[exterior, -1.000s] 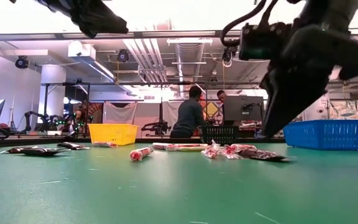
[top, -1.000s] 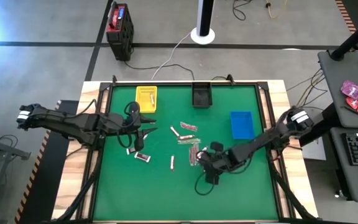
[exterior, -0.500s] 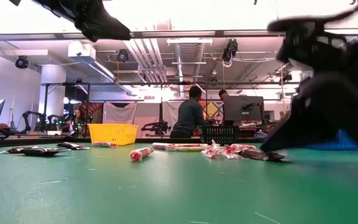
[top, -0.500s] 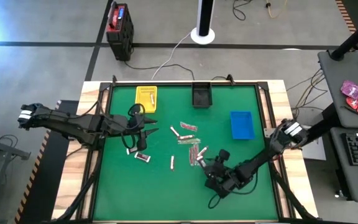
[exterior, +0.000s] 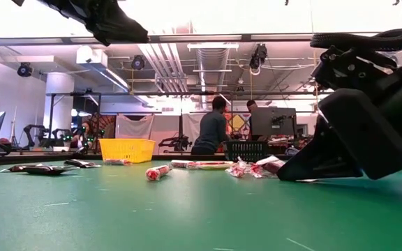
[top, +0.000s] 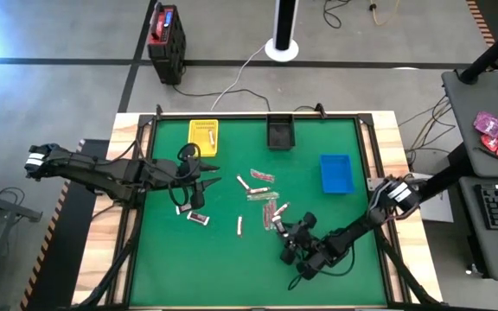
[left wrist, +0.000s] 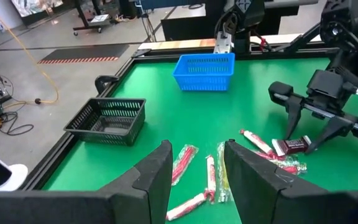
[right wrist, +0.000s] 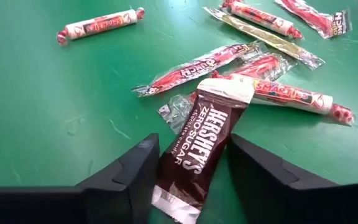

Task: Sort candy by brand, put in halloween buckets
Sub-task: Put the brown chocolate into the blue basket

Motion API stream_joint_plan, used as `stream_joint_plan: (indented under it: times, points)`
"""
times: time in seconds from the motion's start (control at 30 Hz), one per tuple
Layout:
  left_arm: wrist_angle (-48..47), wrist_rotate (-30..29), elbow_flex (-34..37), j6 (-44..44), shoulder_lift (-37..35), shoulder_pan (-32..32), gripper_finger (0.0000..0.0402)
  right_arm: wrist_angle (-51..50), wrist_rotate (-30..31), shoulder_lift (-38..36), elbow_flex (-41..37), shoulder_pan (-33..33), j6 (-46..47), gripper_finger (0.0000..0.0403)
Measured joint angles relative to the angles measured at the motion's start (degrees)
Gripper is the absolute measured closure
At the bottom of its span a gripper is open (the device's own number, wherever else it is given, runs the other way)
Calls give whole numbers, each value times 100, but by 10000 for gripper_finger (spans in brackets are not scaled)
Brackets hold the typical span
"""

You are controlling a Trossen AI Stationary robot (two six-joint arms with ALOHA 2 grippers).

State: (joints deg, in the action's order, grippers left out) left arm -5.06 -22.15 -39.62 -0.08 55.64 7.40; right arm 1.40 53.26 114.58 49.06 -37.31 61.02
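Several wrapped candy bars lie in a loose pile (top: 262,194) mid-table, with a few more toward the left (top: 197,218). The yellow bucket (top: 203,136), black bucket (top: 281,131) and blue bucket (top: 335,173) stand along the far side. My right gripper (right wrist: 194,168) is down at the table, open. Its fingers stand on either side of a dark brown Hershey's bar (right wrist: 197,146), whose far end rests on other candies. My left gripper (left wrist: 197,174) hangs open and empty above the table's left half (top: 210,177). My right gripper has the brown bar's two long sides (right wrist: 169,155) between its fingers, which lie along the bar and come slanting down from the table's near right. The bar's near end lies on the table. Whether the fingers touch it, I cannot tell.
A red-and-white candy (right wrist: 98,25) lies alone left of the pile. The yellow bucket holds one candy. A black-and-red box (top: 167,34) stands on the floor beyond the table. People (exterior: 211,129) stand in the room behind. Bare green mat stretches along the near edge.
My right gripper has swung toward the table's near edge and sunk from well above the candy pile down to the mat, rolling and tipping as it went, and now lies low around the brown bar. The candies have kept their places.
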Motion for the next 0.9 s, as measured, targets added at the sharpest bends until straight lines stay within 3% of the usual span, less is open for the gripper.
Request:
stream_joint_plan:
  times: [0.3,0.53,0.73,0.83,0.9]
  points:
    - [0,-2,0,0,11,0,271,88,129,-182,-7,-60,-447,354]
    - [-3,-7,0,0,17,-9,271,-255,-20,-730,-38,-51,-1212,372]
    - [-2,-61,0,0,17,-9,271,-1703,95,-1773,-39,96,-1031,371]
    - [13,-114,0,0,17,-9,271,-2877,93,-2518,-34,484,-239,371]
    - [60,-135,0,0,20,-9,271,-3871,-371,-3031,-33,935,504,371]
